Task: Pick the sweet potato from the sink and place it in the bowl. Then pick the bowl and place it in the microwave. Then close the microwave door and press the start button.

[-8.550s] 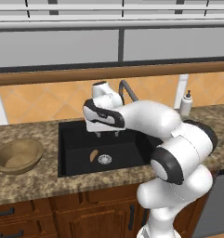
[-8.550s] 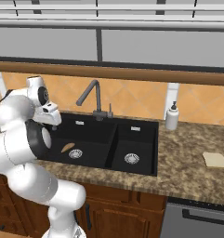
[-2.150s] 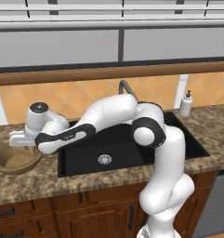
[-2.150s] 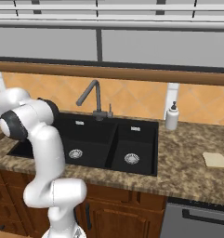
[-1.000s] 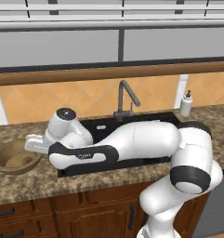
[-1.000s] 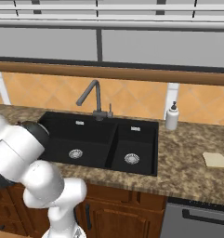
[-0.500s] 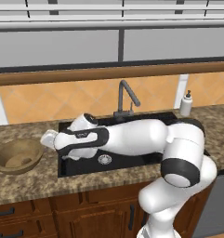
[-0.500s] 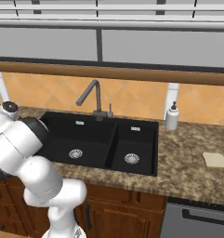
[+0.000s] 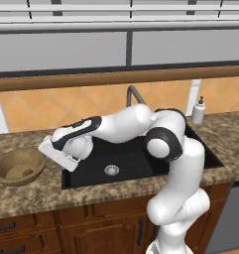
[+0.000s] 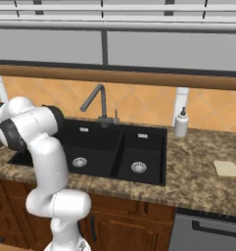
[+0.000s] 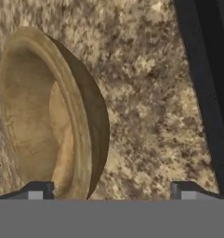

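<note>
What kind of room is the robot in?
It looks like a kitchen: a black double sink with a curved faucet, a speckled stone counter over wooden cabinets, and a wooden bowl beside the sink.

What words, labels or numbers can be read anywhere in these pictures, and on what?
None: no readable text stands anywhere.
Soap bottle: plain white, no label visible.
Bowl: only wood grain.
Sink: two small pale marks on the back wall, too small to read.
</note>
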